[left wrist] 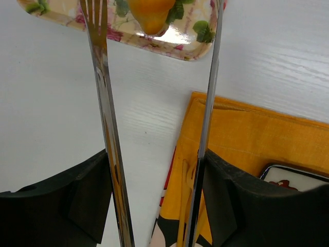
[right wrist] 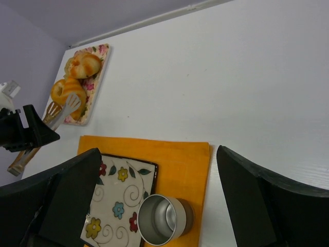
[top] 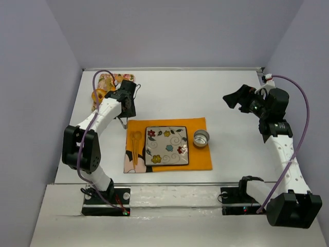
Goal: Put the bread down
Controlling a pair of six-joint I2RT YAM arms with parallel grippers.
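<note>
While the right pincer [right wrist: 157, 164] hangs spread wide and empty over the worktop [top: 205, 92], the left pincer [left wrist: 157, 170] is about a quarter closed and grips metal tongs [left wrist: 105, 118], their two arms pressed against its fingers. The bread [left wrist: 149, 15] lies on the flowered tray [left wrist: 185, 46], between the tong tips; its far part is cut off, and whether the tips touch it I cannot tell.
</note>
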